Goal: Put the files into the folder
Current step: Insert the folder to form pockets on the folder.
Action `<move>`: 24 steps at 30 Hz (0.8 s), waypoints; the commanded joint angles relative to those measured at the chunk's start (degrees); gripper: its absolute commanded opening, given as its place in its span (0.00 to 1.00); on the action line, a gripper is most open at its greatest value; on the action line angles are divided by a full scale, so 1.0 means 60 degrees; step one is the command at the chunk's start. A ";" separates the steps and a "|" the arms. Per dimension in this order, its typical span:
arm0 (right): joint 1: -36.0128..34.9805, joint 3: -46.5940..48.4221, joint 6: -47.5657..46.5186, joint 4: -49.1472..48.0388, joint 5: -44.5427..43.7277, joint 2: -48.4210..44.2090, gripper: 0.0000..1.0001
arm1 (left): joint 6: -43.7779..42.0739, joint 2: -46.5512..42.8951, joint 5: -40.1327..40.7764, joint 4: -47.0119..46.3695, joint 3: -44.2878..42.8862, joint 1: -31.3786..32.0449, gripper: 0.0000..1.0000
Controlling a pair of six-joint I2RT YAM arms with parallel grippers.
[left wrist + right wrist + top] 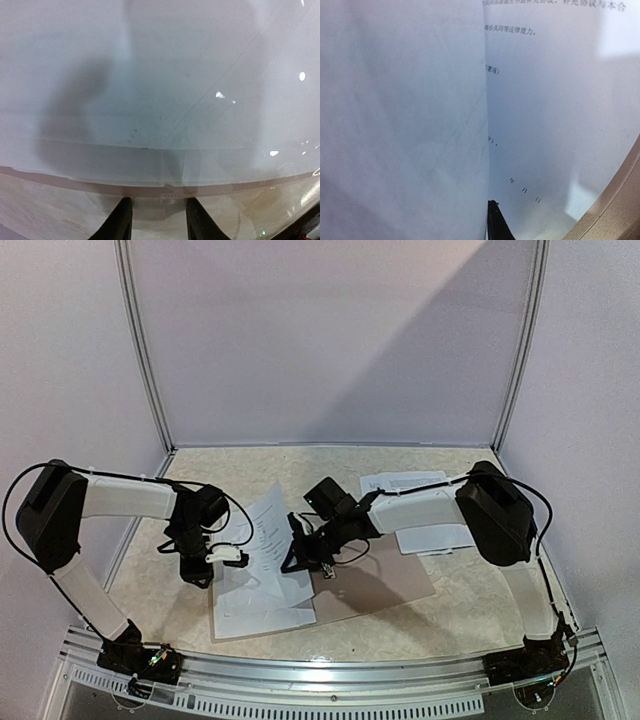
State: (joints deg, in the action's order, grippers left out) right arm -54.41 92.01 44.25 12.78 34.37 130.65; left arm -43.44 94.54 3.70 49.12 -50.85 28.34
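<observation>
Folder [385,585] is found lying open on the table [300,465], with files [255,608] stacked on its left half. Further sheets [405,484] are seen behind the right arm, outside the folder. One raised sheet [268,525] is stood up between the grippers.

Risk: if released here, the raised sheet is judged likely to fall askew or slide off the stack, helped by glossy plastic.

Left gripper [212,562] is set at the folder's left edge, jaws apart, nothing seen between them. Right gripper [312,558] is at the raised sheet's edge; whether it is clamped cannot be told.

The overall layout is given only by the top view. Printed text and one finger [494,222] are shown close up by the right wrist view. The clear sleeve [150,100] edge is shown only by the left wrist view.
</observation>
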 commanded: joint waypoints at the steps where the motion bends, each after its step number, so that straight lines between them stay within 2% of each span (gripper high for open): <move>1: -0.0011 -0.0515 -0.0168 -0.0575 0.0780 -0.0392 0.01 | -0.0010 0.0378 -0.0379 -0.0601 -0.0097 -0.0071 0.40; 3: -0.0007 -0.0775 -0.0154 -0.1123 0.1306 -0.0300 0.00 | -0.0038 0.0284 -0.0522 -0.0338 -0.0365 -0.0142 0.42; 9: 0.0009 -0.1098 -0.0746 -0.0760 0.1625 -0.0506 0.00 | -0.0060 0.0783 -0.0134 -0.0436 -0.0388 -0.0171 0.43; 16: 0.0002 -0.0938 -0.1725 0.0615 0.1532 -0.0980 0.00 | 0.0143 0.0811 -0.0220 -0.0533 -0.0426 -0.0153 0.43; 24: -0.0013 -0.1857 -0.1732 -0.0075 0.1691 -0.1137 0.00 | 0.0062 0.0858 -0.0179 -0.0520 -0.0394 -0.0167 0.43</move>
State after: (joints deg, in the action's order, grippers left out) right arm -54.33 84.05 35.33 12.86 43.09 125.47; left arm -43.05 97.21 2.74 48.86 -54.17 27.83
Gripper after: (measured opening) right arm 0.004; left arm 0.431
